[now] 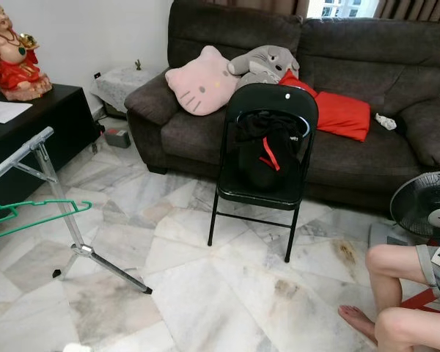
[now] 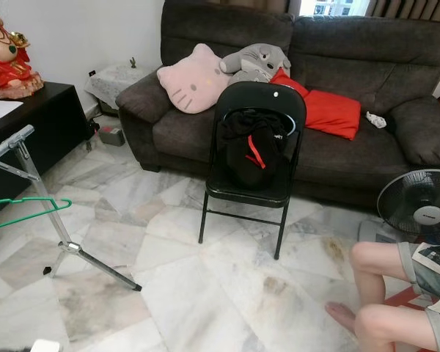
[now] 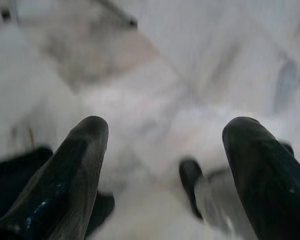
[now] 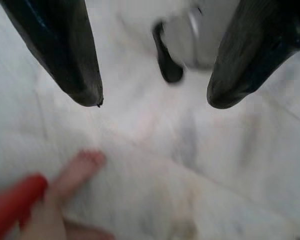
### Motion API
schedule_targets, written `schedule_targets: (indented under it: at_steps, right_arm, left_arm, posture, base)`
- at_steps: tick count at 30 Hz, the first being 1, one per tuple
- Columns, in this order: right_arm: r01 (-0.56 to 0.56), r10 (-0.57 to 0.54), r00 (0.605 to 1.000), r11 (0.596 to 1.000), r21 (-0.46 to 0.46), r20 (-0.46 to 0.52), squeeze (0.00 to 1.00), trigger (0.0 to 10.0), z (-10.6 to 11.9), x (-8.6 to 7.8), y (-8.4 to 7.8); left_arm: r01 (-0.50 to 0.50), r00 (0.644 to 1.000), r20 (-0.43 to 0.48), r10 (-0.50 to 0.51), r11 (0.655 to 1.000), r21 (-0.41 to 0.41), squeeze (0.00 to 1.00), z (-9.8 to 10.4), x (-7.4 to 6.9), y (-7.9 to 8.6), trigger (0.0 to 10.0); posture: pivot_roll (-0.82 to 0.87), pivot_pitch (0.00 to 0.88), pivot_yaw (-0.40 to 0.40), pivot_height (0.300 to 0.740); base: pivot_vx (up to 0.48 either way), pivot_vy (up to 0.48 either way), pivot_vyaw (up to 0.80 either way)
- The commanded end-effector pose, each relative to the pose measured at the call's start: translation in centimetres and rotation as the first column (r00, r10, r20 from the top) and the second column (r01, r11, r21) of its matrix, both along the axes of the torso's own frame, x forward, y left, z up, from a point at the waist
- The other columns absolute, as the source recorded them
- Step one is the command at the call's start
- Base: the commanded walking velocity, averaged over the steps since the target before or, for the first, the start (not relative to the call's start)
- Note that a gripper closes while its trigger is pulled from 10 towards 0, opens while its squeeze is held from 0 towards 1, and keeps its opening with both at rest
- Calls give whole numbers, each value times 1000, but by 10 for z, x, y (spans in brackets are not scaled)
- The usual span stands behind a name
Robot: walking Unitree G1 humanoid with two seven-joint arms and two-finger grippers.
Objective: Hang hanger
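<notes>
at far left, green hanger (image 1: pixel 29 213) hangs on the drying rack (image 1: pixel 48 172), already hooked there. left claw (image 3: pixel 165 145) and right claw (image 4: pixel 150 85), fingers apart, empty, move over the marble floor (image 1: pixel 227 293).

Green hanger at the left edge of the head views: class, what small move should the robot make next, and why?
Probably turn left toward the green hanger by the metal rack. Both end effectors, left and right, are open and point at bare marble floor, holding nothing, so the hanger is not yet within reach.

Green hanger (image 1: pixel 37 216) (left end) cut off.
</notes>
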State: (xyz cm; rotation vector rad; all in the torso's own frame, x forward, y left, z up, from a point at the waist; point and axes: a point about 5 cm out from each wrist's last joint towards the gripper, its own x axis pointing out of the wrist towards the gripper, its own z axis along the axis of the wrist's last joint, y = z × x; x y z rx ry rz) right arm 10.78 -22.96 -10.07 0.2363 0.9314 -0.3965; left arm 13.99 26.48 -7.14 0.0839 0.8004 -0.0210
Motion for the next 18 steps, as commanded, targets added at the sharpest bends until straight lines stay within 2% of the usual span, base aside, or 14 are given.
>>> schedule_targets:
  at_steps: [1, 8, 11, 18]
  right_arm:
    - [15, -15, 999, 1000, 1, -34, 0, 10000, -2, -7, -3]
    - [23, -21, 996, 1000, 18, -88, 0, 10000, -6, -22, -5]
    - [14, -13, 998, 1000, 17, -63, 0, 10000, -5, -15, 0]
    - [17, -16, 998, 1000, 18, -57, 0, 10000, -5, -14, 1]
  left_arm:
    - [13, 1000, -11, -13, 1000, -1, 0, -1, 1, -2, 10000]
    - [46, 999, -12, -46, 999, -25, 0, -2, 8, -12, 10000]
    - [69, 997, -15, -69, 997, -30, 0, -2, 8, -15, 10000]
    - [88, 996, -25, -89, 996, -34, 0, -3, 7, -16, 10000]
  posture:
    - [-52, 0, -6, 740]
    - [-57, 0, 3, 740]
    - [-60, 0, 7, 740]
    - [-61, 0, 9, 740]
  base:
    - [0, 0, 0]
    - [0, 0, 0]
    - [0, 0, 0]
    - [0, 0, 0]
